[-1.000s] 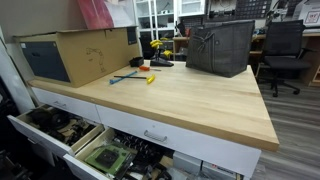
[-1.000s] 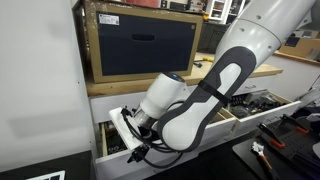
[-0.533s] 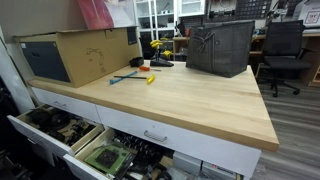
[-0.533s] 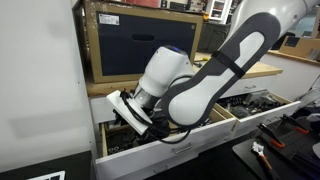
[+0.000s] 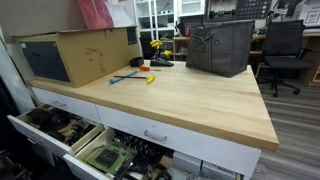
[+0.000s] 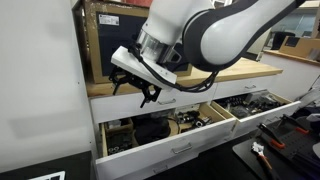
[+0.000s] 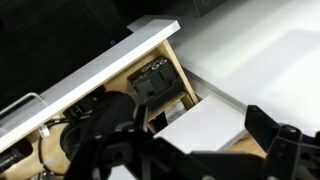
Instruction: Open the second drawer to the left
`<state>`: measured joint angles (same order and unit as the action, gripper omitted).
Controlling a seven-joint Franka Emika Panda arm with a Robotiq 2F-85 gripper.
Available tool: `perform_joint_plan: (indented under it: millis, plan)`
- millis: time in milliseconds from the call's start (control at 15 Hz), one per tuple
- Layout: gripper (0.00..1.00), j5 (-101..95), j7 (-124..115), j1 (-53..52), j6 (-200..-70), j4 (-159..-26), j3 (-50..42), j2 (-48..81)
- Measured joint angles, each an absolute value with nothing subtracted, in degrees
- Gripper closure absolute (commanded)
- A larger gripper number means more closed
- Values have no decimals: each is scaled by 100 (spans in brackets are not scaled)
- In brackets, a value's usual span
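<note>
The second drawer (image 6: 150,157) stands pulled out under the bench, white-fronted, with black tools and cables inside. It also shows in an exterior view (image 5: 45,122) at the bench's left end. In the wrist view its white front (image 7: 90,75) runs diagonally, with the silver bar handle (image 7: 18,110) at the left and dark items inside. My gripper (image 6: 133,93) is open and empty. It hangs above the drawer at benchtop height and touches nothing. In the wrist view the gripper (image 7: 195,150) has its fingers wide apart at the bottom edge.
A drawer with green circuit boards (image 5: 106,158) is open below. A shut white drawer (image 5: 155,134) sits beside it. On the wooden benchtop (image 5: 190,100) are a cardboard box (image 5: 75,52), a dark bag (image 5: 220,47) and small tools (image 5: 135,75). Another open drawer (image 6: 262,103) lies further along.
My arm has risen from low at the front of the open drawer to benchtop height, taking the open gripper up and away. The drawer has stayed pulled out.
</note>
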<state>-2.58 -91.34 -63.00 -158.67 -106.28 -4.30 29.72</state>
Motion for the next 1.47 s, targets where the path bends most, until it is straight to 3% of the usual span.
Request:
perform_joint_plan:
  millis: [667,1467]
  plan:
    - [0,-1267,-7137,-5733,-14041,-10717,255,2015]
    - [0,-1334,-6043,-4277,-13931,-12436,832,606]
